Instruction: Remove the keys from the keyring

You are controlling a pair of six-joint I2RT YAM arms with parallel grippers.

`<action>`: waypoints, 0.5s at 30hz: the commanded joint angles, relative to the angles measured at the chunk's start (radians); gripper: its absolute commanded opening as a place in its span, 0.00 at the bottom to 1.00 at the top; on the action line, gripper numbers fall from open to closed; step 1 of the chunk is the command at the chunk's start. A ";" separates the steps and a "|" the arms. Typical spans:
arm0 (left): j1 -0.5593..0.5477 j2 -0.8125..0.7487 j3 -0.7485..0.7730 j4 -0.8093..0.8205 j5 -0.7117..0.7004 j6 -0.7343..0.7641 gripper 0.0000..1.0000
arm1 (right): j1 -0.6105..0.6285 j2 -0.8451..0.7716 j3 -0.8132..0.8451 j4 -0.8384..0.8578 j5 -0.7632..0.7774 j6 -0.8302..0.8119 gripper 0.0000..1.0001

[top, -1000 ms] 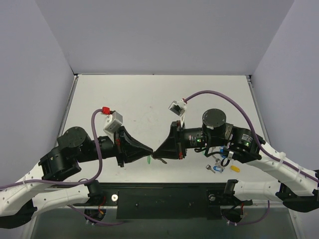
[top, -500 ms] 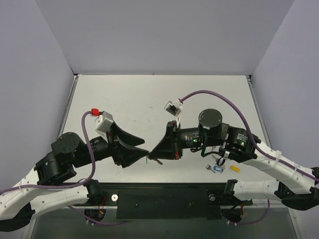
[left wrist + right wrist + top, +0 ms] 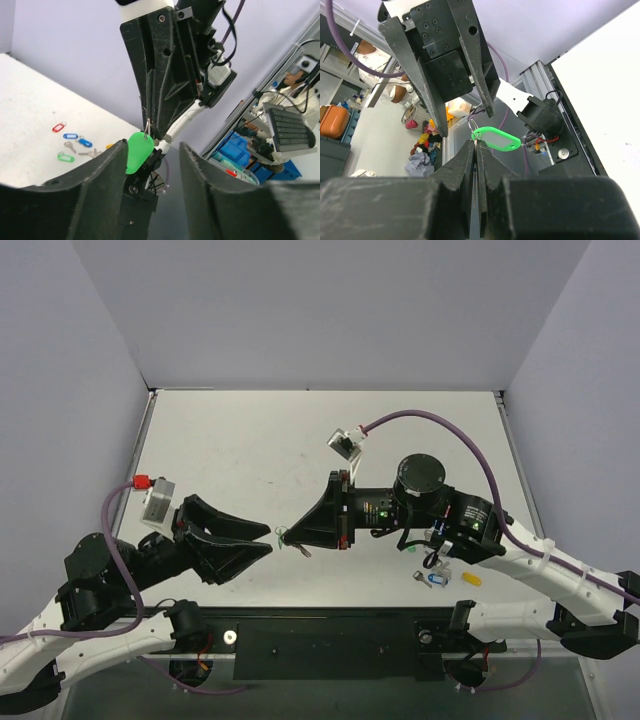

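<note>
Where the tabletop (image 3: 230, 430) ran nearest the arm bases, a small scatter was seen at about 4 o'clock from the spot where the two hands met. A blue tag (image 3: 436, 578), a yellow tag (image 3: 470, 580) and a silver key (image 3: 420, 577) were laid close together there. In the left wrist view the same scatter was shown at 9 o'clock, with a red tag (image 3: 59, 127) and a loose green tag (image 3: 65, 157) among it.

A little farther in, the left hand (image 3: 268, 540) was held with its fingers (image 3: 100, 190) spread apart and nothing gripped between them. Just past its fingertips, at 3 o'clock, the hanging green tag (image 3: 139, 152) was found, raised off the tabletop; no contact with the left hand could be made out. At 3 o'clock again, the right hand (image 3: 292, 536) was pointed straight at the left one. Its fingers (image 3: 455, 170) were pressed together on a key of the keyring (image 3: 473, 125), a thin wire loop from which the hanging green tag was suspended.

Beyond both hands, at 12 o'clock, the tabletop was closed off by a grey wall (image 3: 330, 310).
</note>
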 commanded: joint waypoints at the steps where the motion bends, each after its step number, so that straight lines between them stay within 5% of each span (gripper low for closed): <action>1: -0.005 -0.062 -0.072 0.214 -0.017 -0.050 0.52 | 0.003 0.008 0.037 0.113 0.007 0.025 0.00; 15: -0.005 -0.071 -0.117 0.308 -0.034 -0.071 0.39 | 0.030 0.038 0.031 0.168 0.012 0.055 0.00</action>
